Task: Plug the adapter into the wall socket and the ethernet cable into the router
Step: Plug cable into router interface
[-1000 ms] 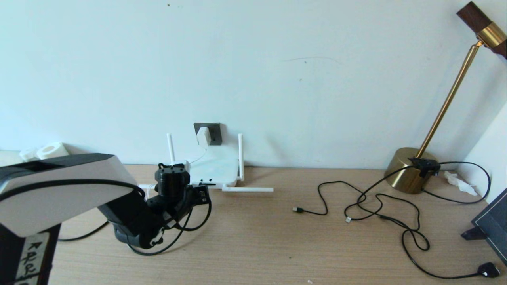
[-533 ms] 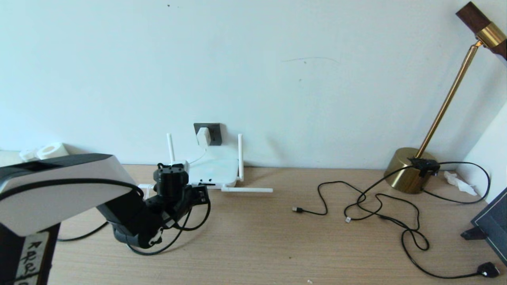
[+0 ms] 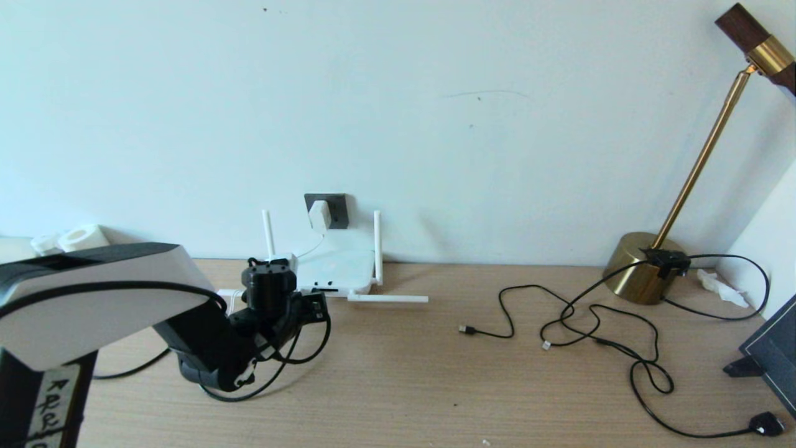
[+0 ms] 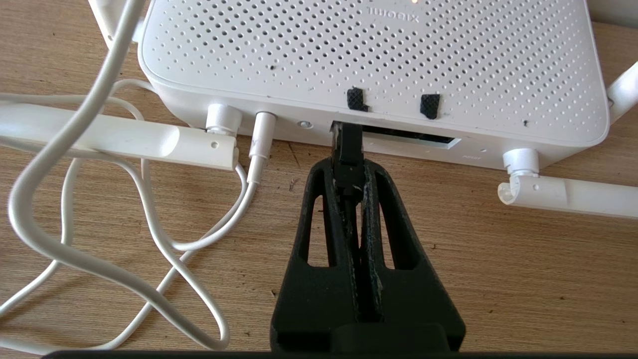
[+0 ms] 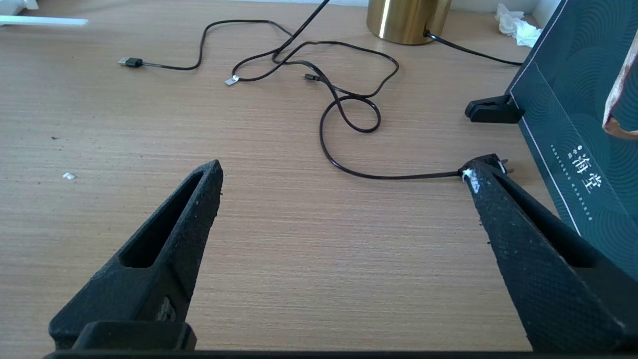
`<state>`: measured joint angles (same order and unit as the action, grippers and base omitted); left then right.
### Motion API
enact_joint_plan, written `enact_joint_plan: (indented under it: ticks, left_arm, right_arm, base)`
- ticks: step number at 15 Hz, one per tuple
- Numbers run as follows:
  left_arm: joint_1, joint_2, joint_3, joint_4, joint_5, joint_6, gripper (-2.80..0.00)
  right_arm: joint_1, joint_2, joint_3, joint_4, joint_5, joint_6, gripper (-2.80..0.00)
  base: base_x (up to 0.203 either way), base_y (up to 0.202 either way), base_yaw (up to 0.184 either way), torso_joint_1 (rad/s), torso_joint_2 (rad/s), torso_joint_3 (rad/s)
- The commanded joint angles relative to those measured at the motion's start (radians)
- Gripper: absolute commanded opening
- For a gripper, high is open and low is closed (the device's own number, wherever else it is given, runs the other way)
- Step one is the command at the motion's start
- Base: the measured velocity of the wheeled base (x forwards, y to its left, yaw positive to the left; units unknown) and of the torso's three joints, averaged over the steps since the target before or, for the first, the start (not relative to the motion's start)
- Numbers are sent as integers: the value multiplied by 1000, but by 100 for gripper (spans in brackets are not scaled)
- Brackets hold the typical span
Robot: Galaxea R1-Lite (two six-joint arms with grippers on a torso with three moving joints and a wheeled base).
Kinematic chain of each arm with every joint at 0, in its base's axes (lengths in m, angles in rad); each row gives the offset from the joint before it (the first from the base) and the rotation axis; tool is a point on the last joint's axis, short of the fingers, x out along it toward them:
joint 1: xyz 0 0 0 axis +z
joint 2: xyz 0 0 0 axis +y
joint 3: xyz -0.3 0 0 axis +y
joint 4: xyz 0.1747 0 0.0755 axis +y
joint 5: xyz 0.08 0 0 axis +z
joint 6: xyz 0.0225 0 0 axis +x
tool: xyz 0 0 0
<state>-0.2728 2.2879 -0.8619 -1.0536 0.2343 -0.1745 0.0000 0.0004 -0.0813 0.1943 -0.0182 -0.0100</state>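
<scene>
The white router (image 3: 336, 267) lies flat against the wall, its dark ports facing me. The white adapter (image 3: 319, 214) sits in the dark grey wall socket (image 3: 337, 208), and its thin white cord runs down to the router. My left gripper (image 4: 349, 172) is shut on the ethernet cable's black connector (image 4: 347, 142). The connector's tip is at the left end of the router's (image 4: 379, 50) port slot. In the head view the left gripper (image 3: 318, 305) is just in front of the router. My right gripper (image 5: 344, 172) hangs open over bare table at the right, holding nothing.
White cord loops (image 4: 99, 224) lie beside the router, and two antennas (image 3: 388, 298) lie flat on the table. Thin black cables (image 3: 591, 323), a black plug (image 3: 768, 424), a brass lamp base (image 3: 643, 274) and a dark box (image 3: 771, 354) occupy the right side.
</scene>
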Motion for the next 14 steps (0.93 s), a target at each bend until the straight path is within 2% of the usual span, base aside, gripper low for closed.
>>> enact_joint_plan:
  ticks: [1, 14]
  left_arm:
    - [0, 7, 3, -5, 2, -2, -280]
    - [0, 15, -3, -8, 2, 0, -280]
  right_arm:
    - [0, 0, 0, 2, 0, -1, 0]
    - [0, 0, 0, 2, 0, -1, 0]
  base:
    - [0, 0, 0, 0, 0, 0]
    - [0, 0, 0, 0, 0, 0]
